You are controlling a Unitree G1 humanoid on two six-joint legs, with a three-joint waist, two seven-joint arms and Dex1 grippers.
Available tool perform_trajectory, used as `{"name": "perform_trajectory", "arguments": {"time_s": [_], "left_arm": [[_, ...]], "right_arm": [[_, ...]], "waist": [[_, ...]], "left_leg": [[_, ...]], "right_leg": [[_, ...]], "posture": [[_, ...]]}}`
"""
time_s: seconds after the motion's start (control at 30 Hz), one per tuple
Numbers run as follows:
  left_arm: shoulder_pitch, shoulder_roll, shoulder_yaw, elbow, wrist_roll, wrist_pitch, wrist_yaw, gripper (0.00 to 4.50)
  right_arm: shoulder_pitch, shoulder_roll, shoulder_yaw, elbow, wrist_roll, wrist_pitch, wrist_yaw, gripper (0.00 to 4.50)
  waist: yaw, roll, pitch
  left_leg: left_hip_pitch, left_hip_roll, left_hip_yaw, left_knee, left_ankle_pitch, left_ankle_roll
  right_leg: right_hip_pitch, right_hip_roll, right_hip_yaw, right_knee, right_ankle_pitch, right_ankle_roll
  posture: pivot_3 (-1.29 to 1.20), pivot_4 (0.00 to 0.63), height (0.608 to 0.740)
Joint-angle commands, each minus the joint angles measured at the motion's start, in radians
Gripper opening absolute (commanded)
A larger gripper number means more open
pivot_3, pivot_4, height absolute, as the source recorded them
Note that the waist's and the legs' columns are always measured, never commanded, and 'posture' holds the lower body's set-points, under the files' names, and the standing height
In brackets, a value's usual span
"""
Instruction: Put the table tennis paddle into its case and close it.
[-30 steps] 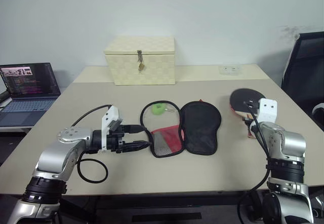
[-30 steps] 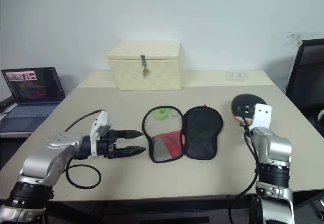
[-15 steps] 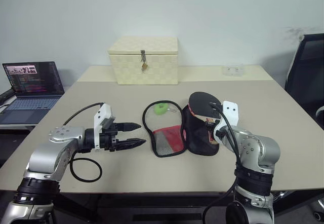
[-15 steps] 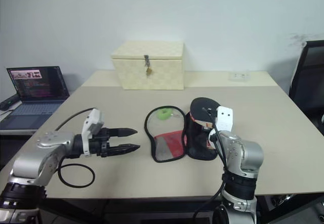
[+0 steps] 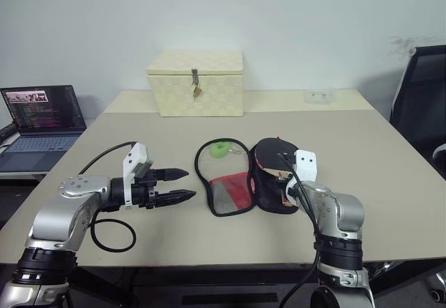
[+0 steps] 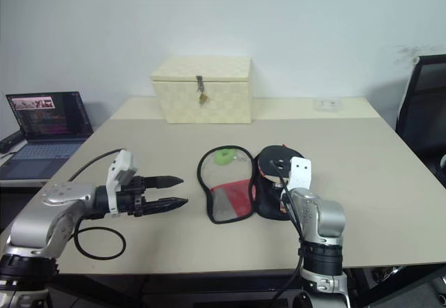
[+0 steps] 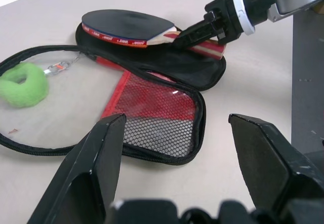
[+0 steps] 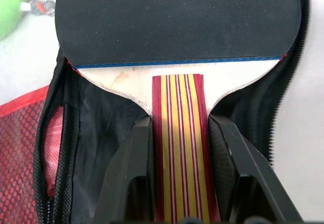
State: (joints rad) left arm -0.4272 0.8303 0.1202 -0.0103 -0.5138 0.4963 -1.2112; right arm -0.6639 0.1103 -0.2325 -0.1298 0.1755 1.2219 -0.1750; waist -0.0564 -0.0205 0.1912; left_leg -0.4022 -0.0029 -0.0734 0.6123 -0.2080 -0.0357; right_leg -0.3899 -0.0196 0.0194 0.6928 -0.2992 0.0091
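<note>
The case (image 5: 247,175) lies unzipped and spread flat in the middle of the tabletop (image 5: 390,162), and I'll place everything from it. Its clear-fronted half with the grey mesh pocket (image 7: 162,130) and red lining is toward the robot's left, its black fabric half toward the right. A green fuzzy ring (image 5: 221,149) on a small clip sits inside the clear half, at its far end.

The right end effector (image 8: 177,183) is clamped on the striped handle of the table tennis paddle (image 8: 177,24), one black finger on each side. The paddle's black round face is over the black half of the case, just above the fabric or resting on it; I cannot tell which.

The left end effector (image 5: 174,186) hangs just left of the case, fingers spread wide and pointing at it, holding nothing.

Behind the case, a cream woven box (image 5: 195,81) stands latched. A laptop (image 5: 38,123) is open far to the case's left.
</note>
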Motion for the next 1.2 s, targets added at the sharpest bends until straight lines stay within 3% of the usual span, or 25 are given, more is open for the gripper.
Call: {"name": "perform_trajectory", "arguments": {"time_s": [0.03, 0.23, 0.43, 0.57, 0.7, 0.9, 1.0, 1.2], "left_arm": [[-0.003, 0.021, 0.033, -0.029, -0.014, -0.01, -0.002, 3.55], [0.0, 0.02, 0.031, -0.021, -0.01, -0.02, -0.007, 3.55], [-0.006, 0.019, 0.023, -0.006, 0.001, -0.032, -0.01, 3.55], [-0.004, 0.017, 0.015, -0.003, 0.013, -0.031, 0.0, 3.55], [0.001, 0.013, 0.021, 0.016, 0.032, -0.026, 0.038, 3.55], [-0.02, -0.012, 0.013, 0.129, 0.096, -0.088, 0.104, 3.55], [-0.054, -0.021, -0.015, 0.228, 0.158, -0.138, 0.132, 3.0], [-0.17, -0.08, -0.085, 0.444, 0.281, -0.223, 0.21, 0.89]], "right_arm": [[-0.004, 0.0, 0.023, -0.015, -0.004, -0.041, 0.007, 1.09], [0.014, 0.01, 0.018, -0.002, -0.004, -0.064, -0.003, 1.09], [0.021, 0.01, 0.047, -0.025, -0.003, -0.069, 0.009, 2.98], [0.029, -0.046, 0.143, -0.121, 0.036, -0.006, 0.102, 4.31], [0.035, -0.232, 0.212, -0.29, 0.151, 0.09, 0.307, 4.31], [0.009, -0.49, 0.12, -0.427, 0.387, 0.098, 0.622, 4.31], [0.018, -0.584, 0.097, -0.447, 0.464, 0.09, 0.723, 4.37], [0.035, -0.666, 0.095, -0.443, 0.505, 0.055, 0.761, 4.37]], "waist": [[0.0, 0.0, 0.0], [0.0, 0.0, 0.0], [0.0, 0.0, 0.0], [0.0, 0.0, 0.0], [0.0, 0.0, 0.0], [0.004, 0.0, 0.0], [0.004, 0.0, 0.0], [0.009, -0.001, 0.0]], "left_leg": [[0.0, 0.0, 0.0, 0.0, 0.0, 0.0], [0.0, 0.0, 0.0, 0.0, 0.0, 0.0], [0.0, 0.0, 0.0, 0.0, 0.0, 0.0], [0.0, 0.0, 0.0, 0.0, 0.0, 0.0], [0.0, 0.0, -0.001, 0.0, 0.0, 0.0], [-0.001, 0.0, -0.003, 0.0, 0.0, 0.0], [0.0, 0.001, -0.003, 0.0, 0.0, 0.0], [-0.001, 0.0, -0.002, 0.0, 0.0, 0.0]], "right_leg": [[0.0, 0.0, 0.0, 0.0, 0.0, 0.0], [0.0, 0.0, 0.0, 0.0, 0.0, 0.0], [0.0, 0.0, 0.0, 0.0, 0.0, 0.0], [0.0, 0.0, 0.0, 0.0, 0.0, 0.0], [0.0, 0.0, -0.001, -0.002, 0.0, 0.0], [0.002, 0.0, -0.003, -0.004, -0.002, 0.003], [0.002, 0.0, -0.003, -0.004, -0.001, 0.003], [0.002, 0.0, -0.003, -0.005, -0.001, 0.003]], "posture": [[0.0, 0.15, 0.74], [0.0, 0.15, 0.74], [0.0, 0.15, 0.74], [0.0, 0.15, 0.74], [0.0, 0.15, 0.74], [0.0, 0.15, 0.74], [0.0, 0.15, 0.74], [0.0, 0.15, 0.74]]}}
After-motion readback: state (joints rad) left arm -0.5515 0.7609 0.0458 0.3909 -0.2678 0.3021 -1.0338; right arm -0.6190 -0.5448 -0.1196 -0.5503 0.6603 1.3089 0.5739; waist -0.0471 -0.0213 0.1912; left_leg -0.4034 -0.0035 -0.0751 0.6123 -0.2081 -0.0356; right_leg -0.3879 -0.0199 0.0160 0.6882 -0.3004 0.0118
